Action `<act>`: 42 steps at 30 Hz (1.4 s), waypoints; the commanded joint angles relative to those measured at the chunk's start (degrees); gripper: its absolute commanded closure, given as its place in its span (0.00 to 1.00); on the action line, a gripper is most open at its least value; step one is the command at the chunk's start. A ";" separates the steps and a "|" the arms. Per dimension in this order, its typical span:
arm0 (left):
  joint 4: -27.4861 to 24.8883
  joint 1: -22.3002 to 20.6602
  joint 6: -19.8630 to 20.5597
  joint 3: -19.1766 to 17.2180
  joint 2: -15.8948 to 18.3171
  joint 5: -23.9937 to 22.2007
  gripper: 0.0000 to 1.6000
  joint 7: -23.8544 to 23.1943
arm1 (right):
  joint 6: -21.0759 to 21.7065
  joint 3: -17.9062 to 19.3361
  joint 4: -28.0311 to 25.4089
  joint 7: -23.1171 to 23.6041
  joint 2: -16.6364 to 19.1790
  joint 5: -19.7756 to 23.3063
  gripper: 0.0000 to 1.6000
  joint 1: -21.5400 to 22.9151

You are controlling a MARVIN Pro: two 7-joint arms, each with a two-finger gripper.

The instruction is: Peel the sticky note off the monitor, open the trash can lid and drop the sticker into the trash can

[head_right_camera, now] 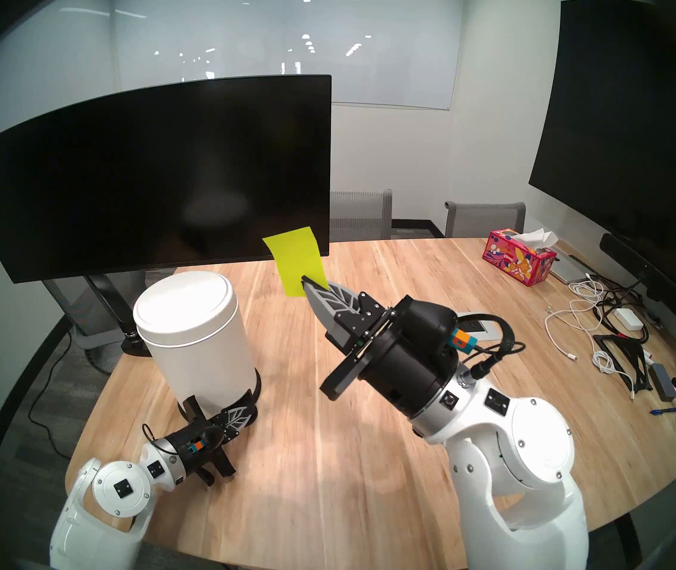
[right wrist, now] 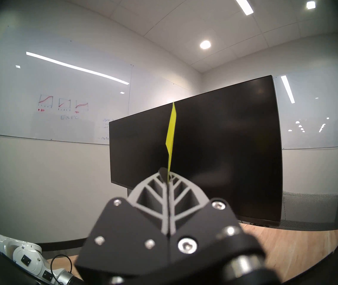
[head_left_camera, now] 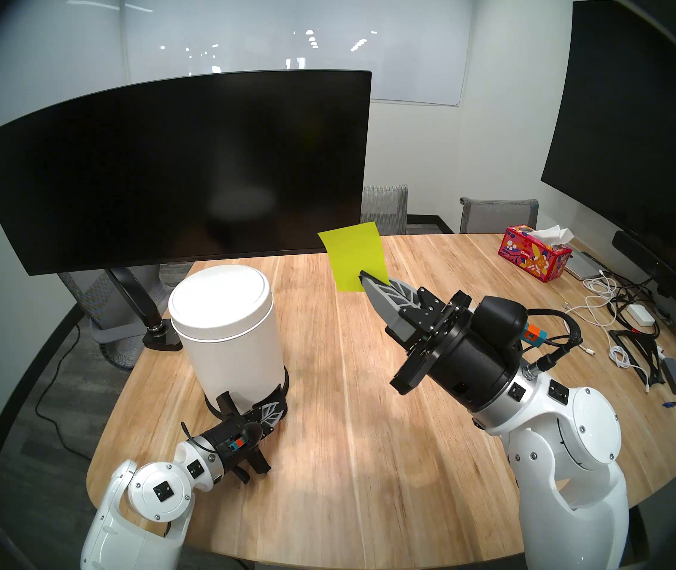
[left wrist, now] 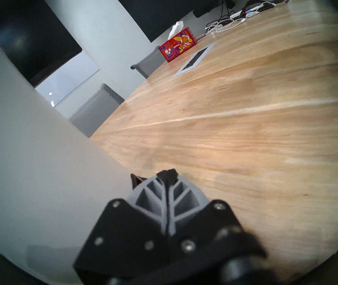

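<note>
The yellow-green sticky note (head_left_camera: 353, 256) (head_right_camera: 297, 260) stands upright in my right gripper (head_left_camera: 363, 277) (head_right_camera: 305, 281), which is shut on its lower corner. It hangs in the air by the lower right corner of the black monitor (head_left_camera: 172, 170) (head_right_camera: 155, 178). In the right wrist view the note (right wrist: 171, 134) is edge-on before the monitor (right wrist: 225, 151), seemingly off the screen. The white trash can (head_left_camera: 233, 351) (head_right_camera: 200, 363) stands under the monitor with its lid (head_left_camera: 221, 302) down. My left gripper (head_left_camera: 281, 404) (head_right_camera: 246, 411) (left wrist: 167, 174) is shut and empty, low against the can's black base; the can's wall (left wrist: 40, 175) is beside it.
A red tissue box (head_left_camera: 535, 254), loose cables and chargers (head_left_camera: 616, 310) and a large black display (head_left_camera: 636, 145) are at the right of the wooden table (head_left_camera: 369, 413). Grey chairs (head_left_camera: 383, 209) stand behind it. A power outlet plate (left wrist: 195, 59) is set into the tabletop.
</note>
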 commanded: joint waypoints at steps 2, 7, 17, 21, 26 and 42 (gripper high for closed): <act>-0.26 -2.71 1.11 -0.04 1.02 1.54 1.00 -0.78 | -0.10 0.06 -1.28 0.00 -0.34 0.43 1.00 0.27; -0.41 -3.10 1.83 0.69 1.35 2.49 1.00 -2.18 | 0.44 0.09 -1.28 0.15 -0.16 0.33 1.00 0.57; -1.30 -1.60 2.73 0.98 2.87 3.79 1.00 -5.57 | 1.88 -0.08 -1.28 -0.15 -0.16 -0.19 1.00 1.68; -1.12 -1.06 2.45 0.72 3.10 4.09 1.00 -5.67 | 2.69 -0.19 -1.28 -0.39 -0.22 -0.35 1.00 2.19; -0.68 -0.63 2.43 0.84 3.51 4.80 1.00 -6.09 | 3.44 -0.49 -1.28 -0.53 -0.09 -0.46 1.00 2.75; -0.91 -0.35 2.17 1.21 2.82 6.00 1.00 -5.77 | 5.98 -1.99 -1.28 -0.96 0.63 -1.92 1.00 3.75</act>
